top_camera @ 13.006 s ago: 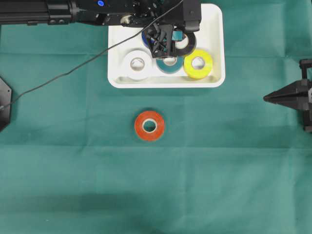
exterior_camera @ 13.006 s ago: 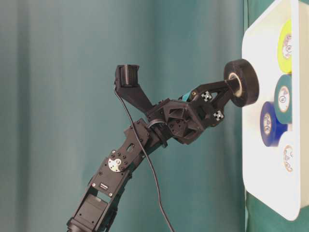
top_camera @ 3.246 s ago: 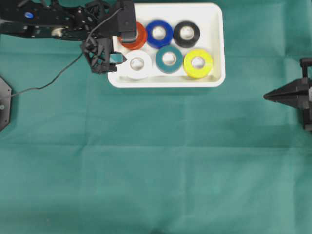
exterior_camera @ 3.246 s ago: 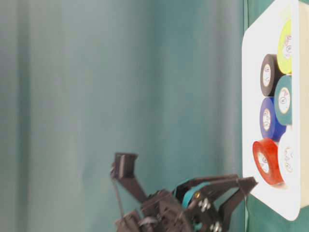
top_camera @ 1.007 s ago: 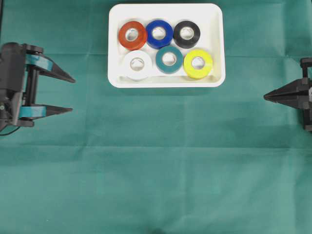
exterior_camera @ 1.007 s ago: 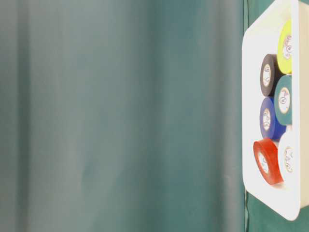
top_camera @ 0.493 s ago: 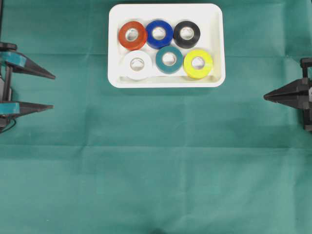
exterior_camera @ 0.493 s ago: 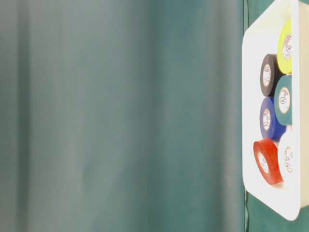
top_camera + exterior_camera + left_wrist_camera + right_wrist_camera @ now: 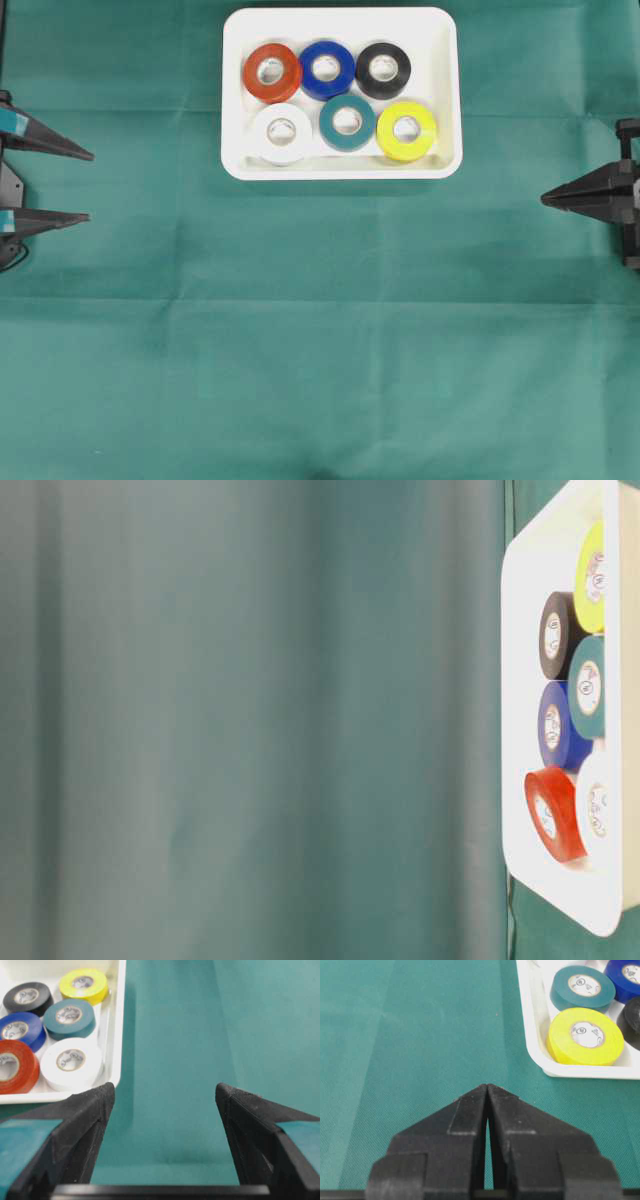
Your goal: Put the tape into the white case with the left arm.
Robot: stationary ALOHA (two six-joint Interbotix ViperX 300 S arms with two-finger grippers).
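Red tape (image 9: 12, 1066) beyond right-wrist view

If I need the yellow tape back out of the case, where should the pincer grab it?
Come from straight above. The yellow tape lies flat near the white case's right wall, teal tape close on its left. Probably one finger in the core hole, one outside the ring's near side.
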